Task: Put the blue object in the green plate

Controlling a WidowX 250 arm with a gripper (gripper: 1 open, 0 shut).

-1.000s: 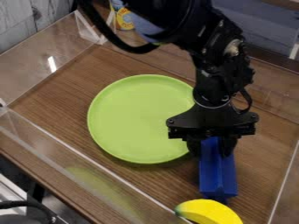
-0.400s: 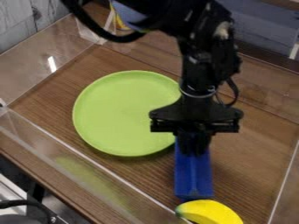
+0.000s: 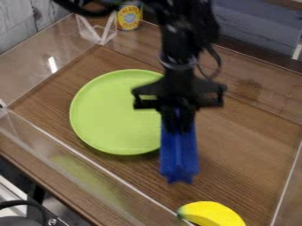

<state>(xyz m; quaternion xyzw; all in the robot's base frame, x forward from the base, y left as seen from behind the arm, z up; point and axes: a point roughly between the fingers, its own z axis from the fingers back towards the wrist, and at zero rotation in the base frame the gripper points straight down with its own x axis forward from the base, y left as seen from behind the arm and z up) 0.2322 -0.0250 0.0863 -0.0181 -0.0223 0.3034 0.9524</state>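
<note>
Where block (image 3: 179,159) is: plate's (image 3: 104,115) 4 o'clock side, blurred.
Claw (image 3: 177,119): grasping block's upper end.
Banana (image 3: 211,214): 5 o'clock from block, apart.

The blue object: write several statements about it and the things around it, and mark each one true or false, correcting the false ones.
1. The jaws are closed on the blue object. True.
2. The blue object lies in the middle of the green plate. False: it hangs from the jaws beside the plate's middle, toward the right of the picture.
3. The banana is yellow. True.
4. The banana rests on the green plate. False: it lies apart from the plate, near the picture's bottom edge.
</note>
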